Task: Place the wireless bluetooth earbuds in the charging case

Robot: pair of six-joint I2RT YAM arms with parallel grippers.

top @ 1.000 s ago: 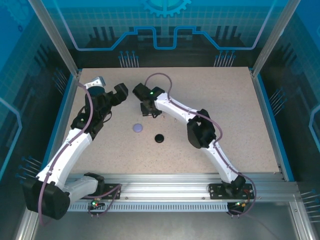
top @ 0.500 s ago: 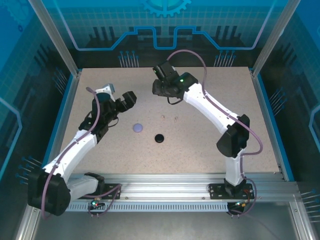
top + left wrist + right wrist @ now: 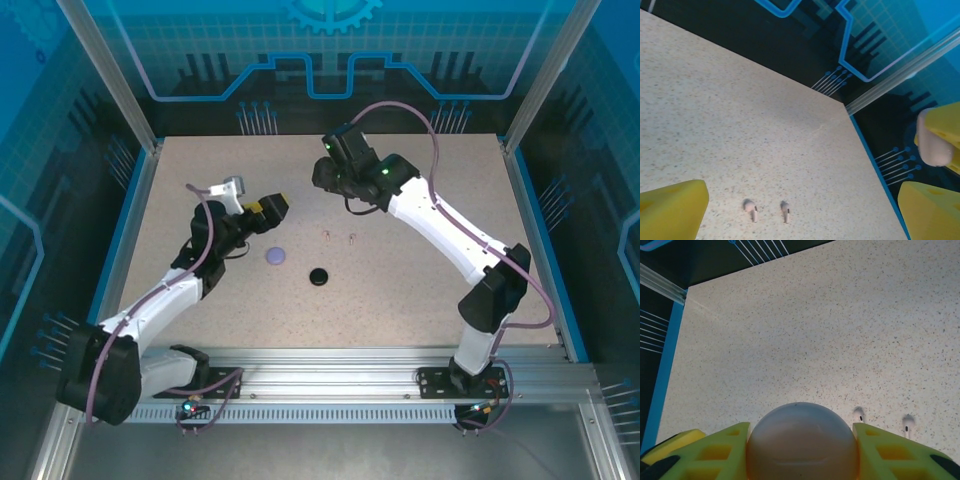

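Speckled beige table [image 3: 450, 200]. Left gripper [image 3: 268, 208] was near the lavender round case [image 3: 275, 256], on its far side, jaws wide apart. Right gripper [image 3: 802, 427] was farther back, clamped on a pale pink round charging case [image 3: 802, 452]. Black round case [image 3: 319, 276] sat just near-right of the lavender one. Two pale pink stemmed earbuds [image 3: 327, 237] lay on the table far-right of it

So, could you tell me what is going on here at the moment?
The right gripper is shut on a round pale case, raised above the far part of the table. The left gripper hangs open nearby. Two pale earbuds lie loose on the table, not yet in any case. A lavender case and a black case sit nearer the arms.
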